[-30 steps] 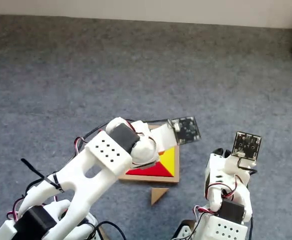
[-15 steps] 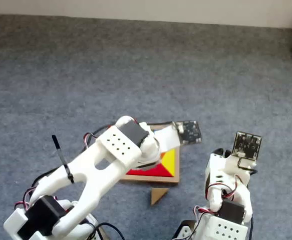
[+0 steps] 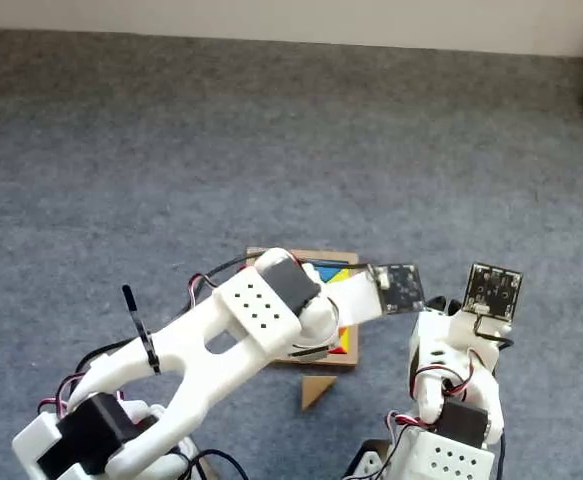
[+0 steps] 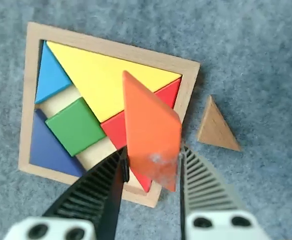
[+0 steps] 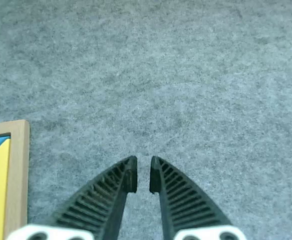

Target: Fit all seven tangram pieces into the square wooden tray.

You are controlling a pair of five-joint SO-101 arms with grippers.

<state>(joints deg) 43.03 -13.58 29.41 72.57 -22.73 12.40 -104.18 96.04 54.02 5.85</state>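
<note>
Left gripper (image 4: 152, 161): jaws clamped on the lower end of a flat orange parallelogram piece (image 4: 151, 122), one ribbed finger on each side. The piece is held on edge above the square wooden tray (image 4: 116, 48), over its corner nearest the loose triangle, and is clear of the pieces below.

Tray contents, left wrist view:
- large yellow triangle (image 4: 108, 80) along one frame side
- small light blue triangle (image 4: 51, 77) in the adjoining corner
- green square (image 4: 75, 126) near the middle
- dark blue triangle (image 4: 43, 145) against the frame beside the green square
- red triangle (image 4: 169, 95), partly hidden behind the orange piece
- bare wood showing in gaps around the green square

A plain tan wooden triangle (image 4: 216, 131) lies flat on the grey carpet (image 4: 256, 60), just outside the tray frame and apart from it. In the high view, this triangle (image 3: 316, 389) sits just below the tray's near edge (image 3: 331, 360), between the two arm bases.

Right gripper (image 5: 143, 177): fingers drawn nearly together with only a thin slit between the tips, gripping nothing, over bare carpet. A corner of the tray (image 5: 18, 165) shows to one side of it, well apart.
</note>
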